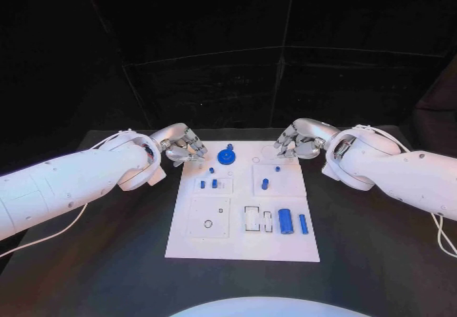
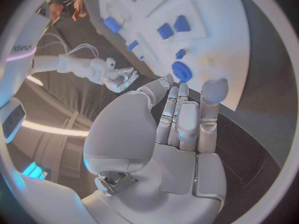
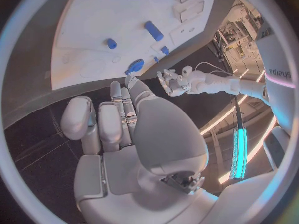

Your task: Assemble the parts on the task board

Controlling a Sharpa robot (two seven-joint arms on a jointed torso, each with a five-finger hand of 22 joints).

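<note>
The white task board (image 1: 243, 246) lies in the middle of the black table. A round blue part (image 1: 226, 156) sits near its far edge. Small blue pegs (image 1: 208, 183) stand in the left block, and another small peg (image 1: 265, 183) in the right block. Two blue cylinders (image 1: 286, 220) lie at the near right. My left hand (image 1: 181, 144) hovers off the board's far left corner, fingers bent towards the thumb, holding nothing (image 2: 181, 119). My right hand (image 1: 297, 140) hovers at the far right corner, also holding nothing (image 3: 118, 119). The round part (image 2: 182, 70) lies just beyond my left fingertips.
A rectangular slot (image 1: 251, 218) and a ring-shaped recess (image 1: 208, 224) mark the board's near half. Bare black table (image 1: 114, 264) lies on both sides of the board. A white cable (image 1: 57, 228) hangs under my left arm.
</note>
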